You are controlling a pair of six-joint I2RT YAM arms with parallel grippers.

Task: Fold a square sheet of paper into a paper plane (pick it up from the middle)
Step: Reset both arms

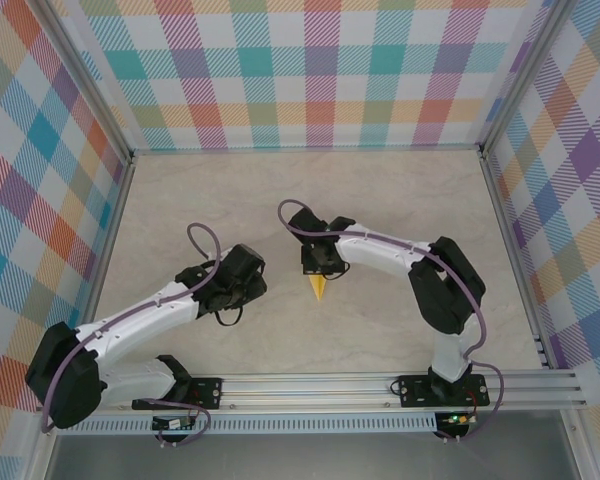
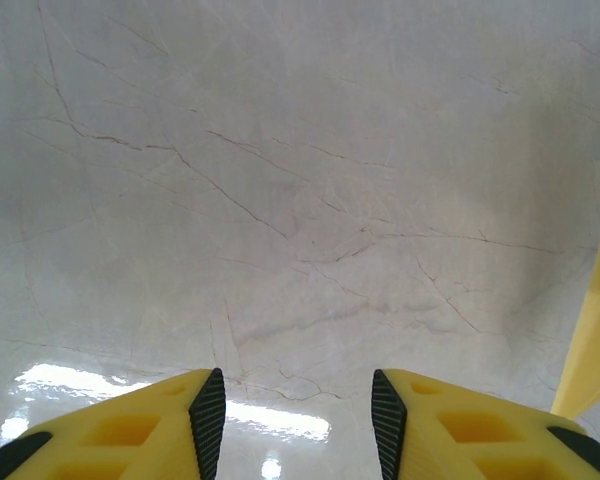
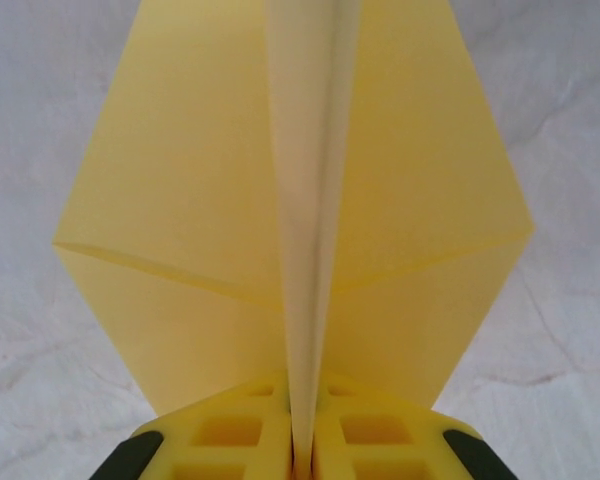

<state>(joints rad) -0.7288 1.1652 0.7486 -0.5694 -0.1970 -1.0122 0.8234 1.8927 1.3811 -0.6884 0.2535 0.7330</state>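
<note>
The square sheet of paper shows as a folded yellow paper plane, its two wings spread to either side of a pale centre crease. My right gripper is shut on that crease from behind. From above, the plane's pointed yellow tip sticks out below the right gripper near the middle of the table. My left gripper stands open over bare table with nothing between its fingers. A yellow edge of the paper shows at its far right. In the top view the left gripper sits left of the plane, apart from it.
The marble-patterned table is walled by checked panels on three sides. An aluminium rail carrying both arm bases runs along the near edge.
</note>
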